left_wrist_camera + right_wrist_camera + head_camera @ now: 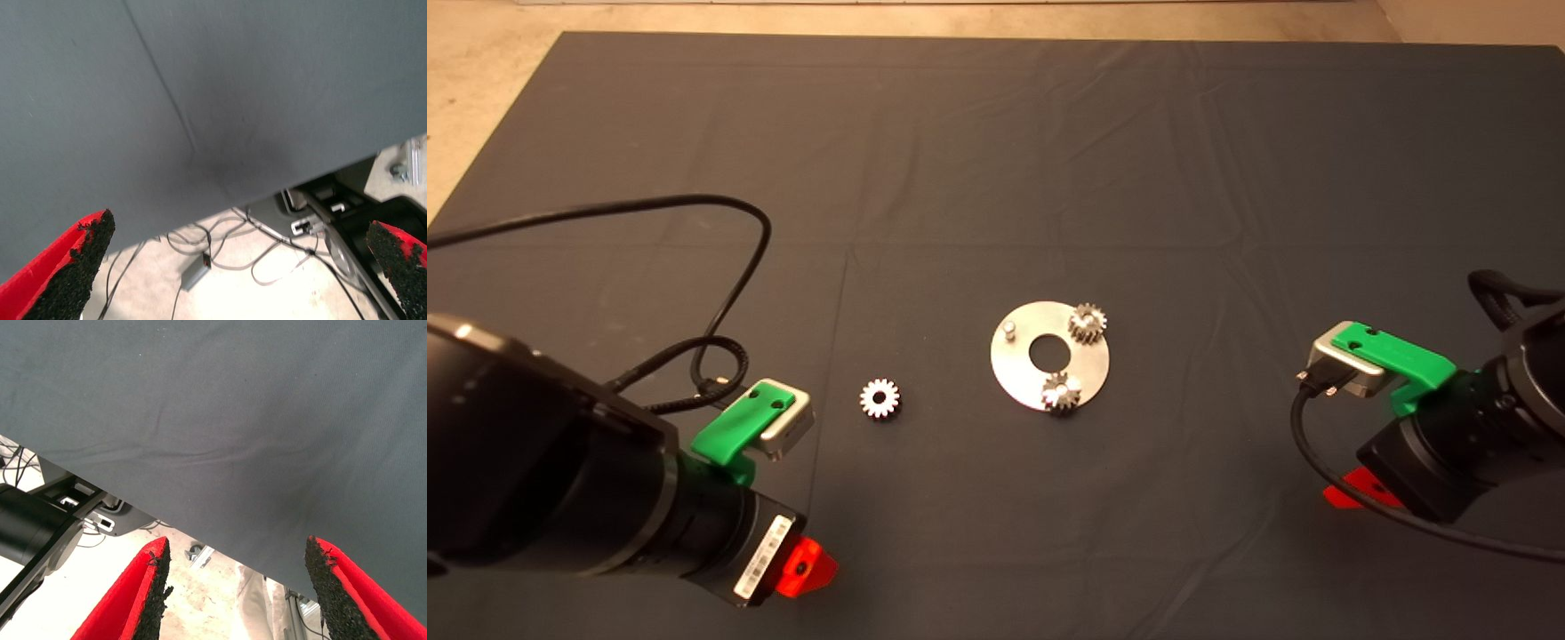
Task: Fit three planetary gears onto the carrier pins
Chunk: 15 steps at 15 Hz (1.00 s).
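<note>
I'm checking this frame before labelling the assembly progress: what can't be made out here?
- Whether the two gears on the disc are fully seated on their pins: head view, too small, gears cover the pins.
- The loose gear, the disc and the bare pin: absent from both wrist views, which show only mat and floor.
- The left gripper and right gripper: in the head view, mostly hidden under their arms.

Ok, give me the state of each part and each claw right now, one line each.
Flat round silver disc: lying flat on the mat.
Two small silvery gears: seated on pins.
Third small silvery gear: loose on mat, beside disc.
Short silvery pin: bare.
Left claw: open, empty.
Right claw: open, empty.
</note>
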Tool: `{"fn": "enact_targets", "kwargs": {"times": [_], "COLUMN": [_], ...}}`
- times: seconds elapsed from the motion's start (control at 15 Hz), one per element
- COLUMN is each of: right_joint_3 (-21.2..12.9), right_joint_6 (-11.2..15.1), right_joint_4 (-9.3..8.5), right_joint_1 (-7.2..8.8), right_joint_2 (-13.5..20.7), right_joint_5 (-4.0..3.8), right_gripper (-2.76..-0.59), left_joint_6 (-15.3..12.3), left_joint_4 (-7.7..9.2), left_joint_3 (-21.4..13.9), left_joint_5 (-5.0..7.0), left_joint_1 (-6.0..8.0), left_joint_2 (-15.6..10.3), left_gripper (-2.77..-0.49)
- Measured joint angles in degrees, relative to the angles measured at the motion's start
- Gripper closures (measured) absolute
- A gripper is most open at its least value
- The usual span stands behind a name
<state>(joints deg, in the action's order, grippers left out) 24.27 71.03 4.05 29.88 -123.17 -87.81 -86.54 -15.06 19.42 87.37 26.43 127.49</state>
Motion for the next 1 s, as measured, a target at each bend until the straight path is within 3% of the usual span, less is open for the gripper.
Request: {"fn": "enact_targets", "kwargs": {"times": [0.13, 0.47, 0.67, 0.8, 1.0], "right_joint_3": [-0.24, -0.63, -0.85, -0.85, -0.96], "right_joint_6": [-0.01, -0.03, -0.64, -1.76, -3.09], "right_joint_4": [0.85, 1.96, 2.15, 2.18, 2.23], "right_joint_1": [-0.22, -0.52, -0.53, -0.56, -0.69], "right_joint_2": [0.60, 2.91, 4.71, 6.58, 8.37], "right_joint_5": [0.00, 0.06, 0.13, 0.10, 0.10], "right_gripper": [-1.47, -1.47, -1.47, -1.47, -1.47], "left_joint_6": [0.00, 1.45, 1.93, 2.10, 3.17], "left_joint_4": [-1.92, -9.10, -15.95, -21.19, -30.50], "left_joint_3": [0.04, 0.04, 0.02, 0.00, -0.02], "left_joint_5": [0.04, 0.00, 0.02, 0.04, 0.03], "left_joint_1": [0.13, 0.58, 0.27, -2.09, -7.76], "left_joint_2": [-0.03, -0.13, -1.50, -2.74, -3.70], "left_gripper": [-2.75, -2.75, -2.75, -2.75, -2.75]}}
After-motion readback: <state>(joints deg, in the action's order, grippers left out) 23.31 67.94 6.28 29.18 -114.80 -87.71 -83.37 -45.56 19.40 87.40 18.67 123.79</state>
